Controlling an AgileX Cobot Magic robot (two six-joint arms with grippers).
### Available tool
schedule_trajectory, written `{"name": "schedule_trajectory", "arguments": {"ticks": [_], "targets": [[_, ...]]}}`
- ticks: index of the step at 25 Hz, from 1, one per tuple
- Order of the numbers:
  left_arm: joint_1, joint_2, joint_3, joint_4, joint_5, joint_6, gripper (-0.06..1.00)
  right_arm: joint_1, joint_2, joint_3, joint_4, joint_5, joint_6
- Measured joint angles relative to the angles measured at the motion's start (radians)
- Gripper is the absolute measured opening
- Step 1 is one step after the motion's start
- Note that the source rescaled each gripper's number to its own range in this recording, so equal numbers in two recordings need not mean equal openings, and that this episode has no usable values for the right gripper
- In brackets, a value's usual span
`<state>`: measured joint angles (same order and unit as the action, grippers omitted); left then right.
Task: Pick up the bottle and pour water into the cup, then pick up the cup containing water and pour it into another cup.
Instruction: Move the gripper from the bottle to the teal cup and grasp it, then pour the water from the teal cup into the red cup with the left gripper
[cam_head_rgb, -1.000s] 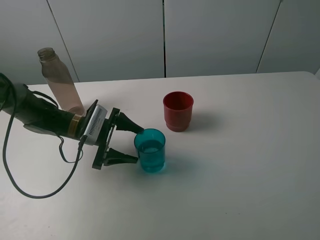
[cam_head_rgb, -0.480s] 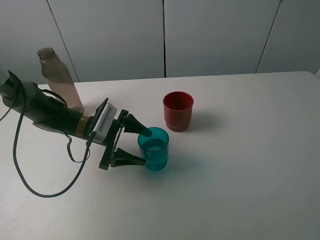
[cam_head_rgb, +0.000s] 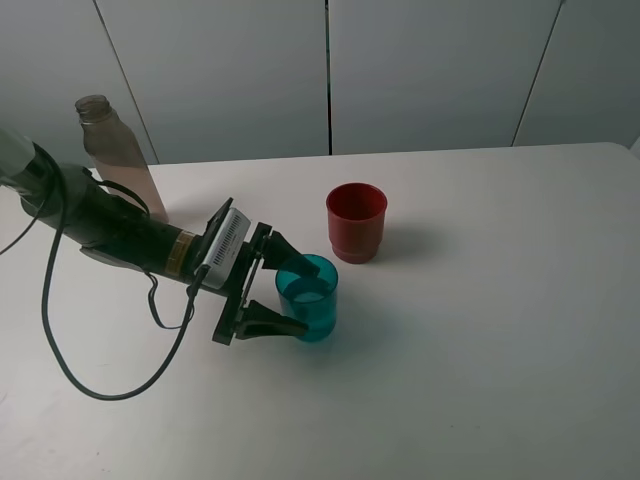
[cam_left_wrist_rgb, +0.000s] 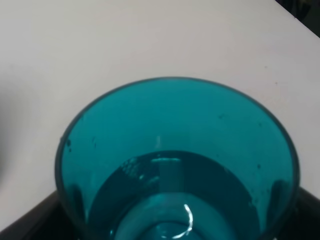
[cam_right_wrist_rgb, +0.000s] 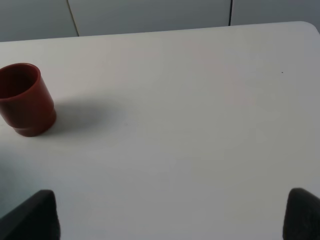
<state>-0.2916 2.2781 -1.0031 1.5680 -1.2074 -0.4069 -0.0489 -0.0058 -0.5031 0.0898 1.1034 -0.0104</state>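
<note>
The teal cup (cam_head_rgb: 310, 302) stands on the white table (cam_head_rgb: 480, 330) with water in its lower part, and it fills the left wrist view (cam_left_wrist_rgb: 175, 150). My left gripper (cam_head_rgb: 298, 296) is open, with one finger on each side of the cup. The dark red cup (cam_head_rgb: 356, 222) stands upright just behind and right of the teal cup; it also shows in the right wrist view (cam_right_wrist_rgb: 24, 98). The tinted capless bottle (cam_head_rgb: 112, 150) stands upright at the back left, behind my left arm. My right gripper (cam_right_wrist_rgb: 172, 220) is open and empty over bare table, out of the exterior view.
My left arm's black cable (cam_head_rgb: 95, 380) loops over the table at the front left. A grey panelled wall (cam_head_rgb: 330, 70) runs behind the table's far edge.
My left gripper has slid forward to the right, so its open fingers now lie along both sides of the teal cup. The cup has shifted slightly to the right; the red cup and the bottle have stayed in place.
</note>
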Motion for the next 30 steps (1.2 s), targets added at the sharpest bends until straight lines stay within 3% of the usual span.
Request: {"name": "schedule_trajectory", "arguments": {"ticks": [14,15,16,17,18,30], "targets": [[-0.047,0.029,0.000,-0.061,-0.002,-0.001,0.98,0.000,0.000,0.000,0.000,0.000,0.000],[-0.047,0.029,0.000,-0.063,-0.002,-0.001,0.88,0.000,0.000,0.000,0.000,0.000,0.000],[-0.047,0.029,0.000,-0.063,-0.002,-0.001,0.68,0.000,0.000,0.000,0.000,0.000,0.000],[-0.047,0.029,0.000,-0.067,-0.002,-0.001,0.25,0.000,0.000,0.000,0.000,0.000,0.000],[-0.047,0.029,0.000,-0.069,-0.002,-0.001,0.08,0.000,0.000,0.000,0.000,0.000,0.000],[-0.047,0.029,0.000,-0.089,0.002,-0.005,0.09,0.000,0.000,0.000,0.000,0.000,0.000]]}}
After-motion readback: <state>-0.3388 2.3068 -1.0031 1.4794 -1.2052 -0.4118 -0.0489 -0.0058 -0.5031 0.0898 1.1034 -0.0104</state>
